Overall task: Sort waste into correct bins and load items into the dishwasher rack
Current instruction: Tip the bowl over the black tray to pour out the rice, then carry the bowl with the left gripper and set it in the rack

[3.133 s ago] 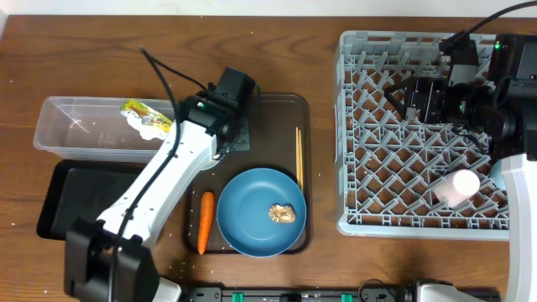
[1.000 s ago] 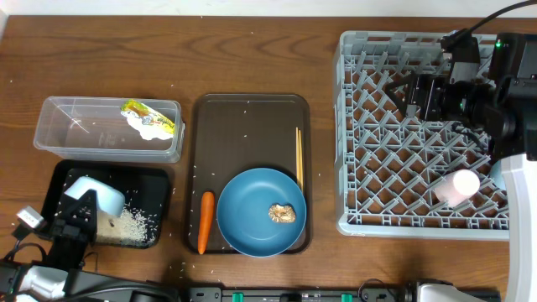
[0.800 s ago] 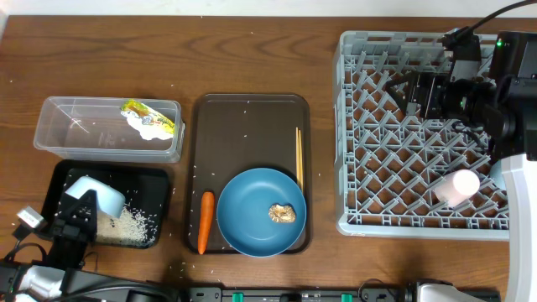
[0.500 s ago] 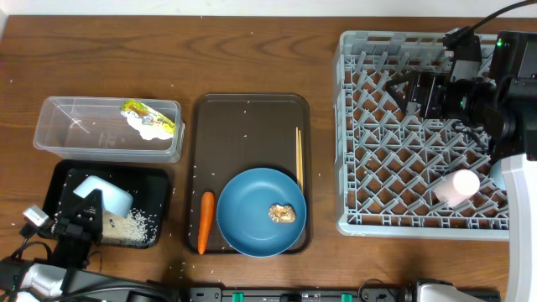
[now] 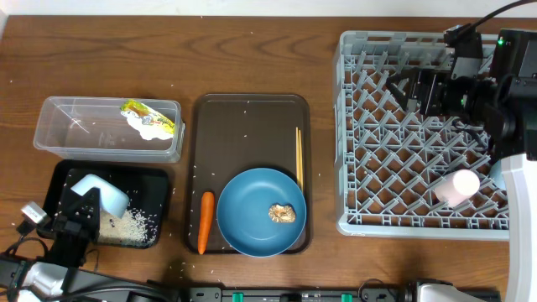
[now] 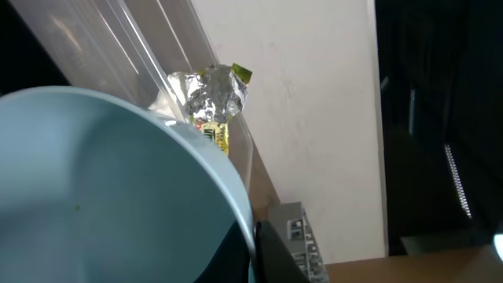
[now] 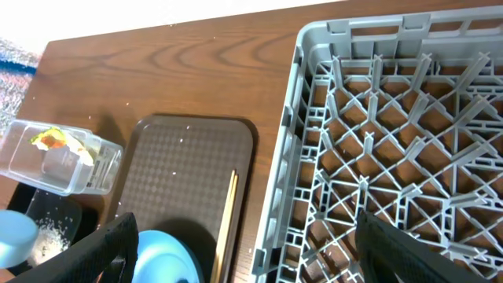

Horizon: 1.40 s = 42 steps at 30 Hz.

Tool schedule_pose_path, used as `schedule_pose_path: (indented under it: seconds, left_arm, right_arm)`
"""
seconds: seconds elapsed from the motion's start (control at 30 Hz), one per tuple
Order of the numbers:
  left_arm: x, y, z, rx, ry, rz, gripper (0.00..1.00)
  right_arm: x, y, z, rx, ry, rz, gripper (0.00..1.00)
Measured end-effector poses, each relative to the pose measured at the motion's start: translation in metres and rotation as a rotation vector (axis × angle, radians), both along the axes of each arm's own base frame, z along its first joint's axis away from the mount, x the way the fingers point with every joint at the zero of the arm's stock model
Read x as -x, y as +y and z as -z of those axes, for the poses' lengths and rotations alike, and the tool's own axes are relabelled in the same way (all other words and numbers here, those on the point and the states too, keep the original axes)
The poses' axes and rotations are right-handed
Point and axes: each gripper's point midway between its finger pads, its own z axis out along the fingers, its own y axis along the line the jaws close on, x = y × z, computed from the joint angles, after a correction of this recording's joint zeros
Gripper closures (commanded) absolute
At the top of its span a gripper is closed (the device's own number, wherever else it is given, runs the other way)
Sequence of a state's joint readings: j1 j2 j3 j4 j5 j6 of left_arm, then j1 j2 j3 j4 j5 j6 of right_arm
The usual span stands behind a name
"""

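- The left pincer [image 5: 82, 210], at the lower left of the overhead frame, was clamped on the light-blue cup [image 5: 102, 195]. The cup was tipped over the black tray [image 5: 164, 178].
- White rice grains [image 5: 134, 223] lay in the right part of that tray.
- The clear tub [image 5: 50, 138] stood just above the black tray. It held the yellow-green packet [image 5: 137, 108] and a crumpled wrapper [image 5: 152, 125], both at its right end.
- The dark-brown serving tray [image 5: 252, 126] sat at frame centre on the table [image 5: 252, 59].
- The carrot [image 5: 205, 221] lay along the serving tray's lower left edge.
- The blue plate [image 5: 247, 222] filled the serving tray's lower end, with the brown food lump [image 5: 282, 213] on it, right of centre.
- The chopsticks [image 5: 299, 158] lay by the serving tray's right rim, their lower ends at the plate's edge.
- The dishwasher rack [image 5: 394, 184] occupied the right of the frame. The pale-pink cup [image 5: 458, 186] lay in its lower right part.
- The right pincer [image 5: 403, 88] hovered over the rack's upper part, fingers spread wide and holding nothing.
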State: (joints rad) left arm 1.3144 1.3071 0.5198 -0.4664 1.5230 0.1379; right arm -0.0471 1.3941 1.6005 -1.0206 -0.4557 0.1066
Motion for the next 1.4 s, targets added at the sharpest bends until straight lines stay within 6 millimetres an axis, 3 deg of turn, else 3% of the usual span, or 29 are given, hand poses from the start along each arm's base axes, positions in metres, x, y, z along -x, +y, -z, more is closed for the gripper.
schedule_pose_path:
  seconds: [0.17,0.27,0.4,0.5,0.6,0.7,0.87,1.03,1.13,1.23,1.4]
  left_arm:
    - [-0.005,-0.009,-0.004,0.066,-0.001,0.037,0.94]
    - [-0.016,-0.025,-0.012,0.053,-0.004,0.116,0.94]
    - [-0.044,-0.05,-0.045,-0.084,-0.063,0.294,0.94]
    - [-0.073,-0.08,-0.08,-0.256,-0.164,0.466,0.94]
    - [-0.101,-0.122,-0.11,-0.392,-0.263,0.605,0.94]
    - [-0.12,-0.18,-0.137,-0.468,-0.382,0.714,0.94]
    - [-0.12,-0.298,-0.17,-0.43,-0.571,0.874,0.94]
    - [-0.106,-0.4,-0.159,-0.311,-0.613,0.977,0.94]
    - [-0.094,-0.449,-0.143,-0.259,-0.62,1.003,0.94]
    - [-0.085,-0.484,-0.126,-0.22,-0.606,0.999,0.94]
    - [-0.085,-0.514,-0.1,-0.139,-0.541,0.942,0.94]
  right_arm:
    - [-0.001,0.0,-0.001,0.0,-0.004,0.0,0.2]
    - [-0.001,0.0,-0.001,0.0,-0.005,0.0,0.2]
    - [-0.001,0.0,-0.001,0.0,-0.005,0.0,0.2]
    - [-0.001,0.0,-0.001,0.002,-0.006,0.002,0.2]
    - [-0.003,-0.004,0.0,0.02,-0.008,0.019,0.2]
    - [-0.005,-0.013,0.002,0.047,-0.007,0.061,0.18]
    - [-0.009,-0.037,0.006,0.069,0.02,0.199,0.13]
    - [-0.01,-0.076,0.008,0.054,0.05,0.384,0.13]
    - [-0.007,-0.095,0.01,0.041,0.068,0.468,0.14]
    - [-0.003,-0.107,0.013,0.037,0.093,0.518,0.13]
    - [0.005,-0.114,0.02,0.039,0.134,0.553,0.12]
